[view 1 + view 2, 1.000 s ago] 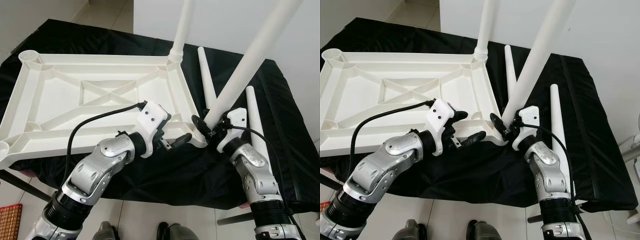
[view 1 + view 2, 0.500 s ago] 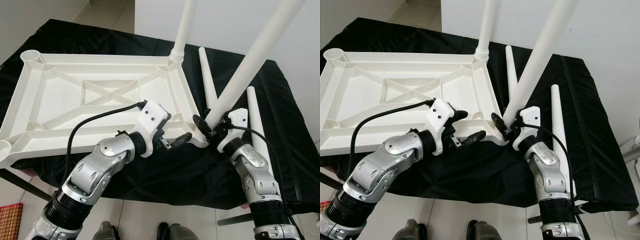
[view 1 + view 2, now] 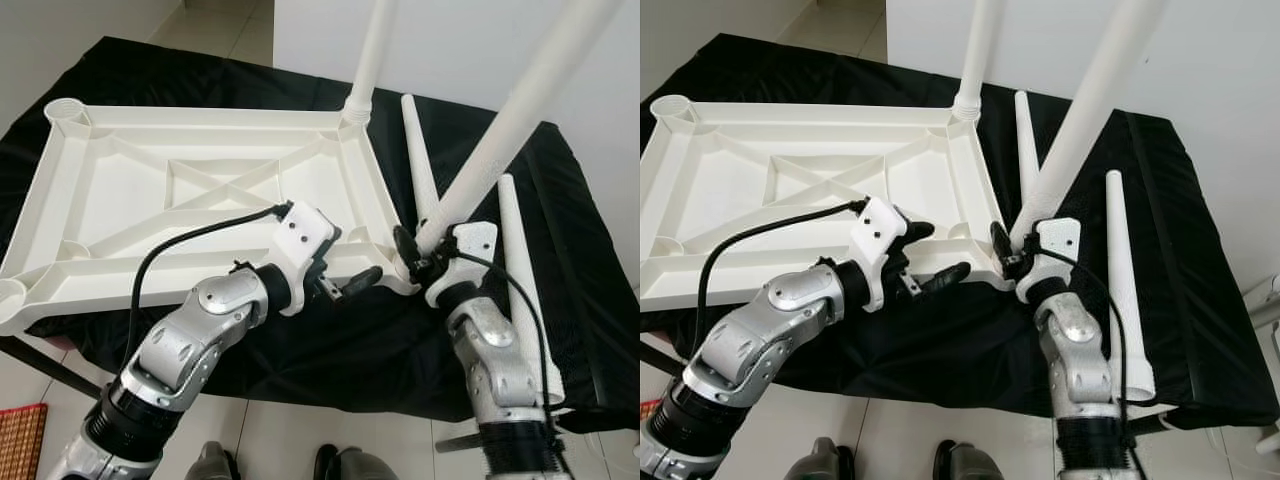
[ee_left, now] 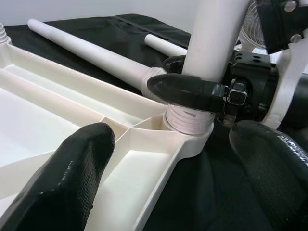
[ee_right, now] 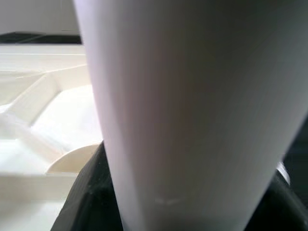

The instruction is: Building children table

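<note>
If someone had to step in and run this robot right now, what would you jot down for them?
Right gripper: shut on a white leg, held at its base in the near right corner socket of the upside-down tabletop.
Left gripper: open, straddling the tabletop's near edge beside that corner.
Done: one leg stands in the far right corner.
Left: finish seating the held leg, then fit the two spare legs lying on the black cloth into the left sockets.
</note>
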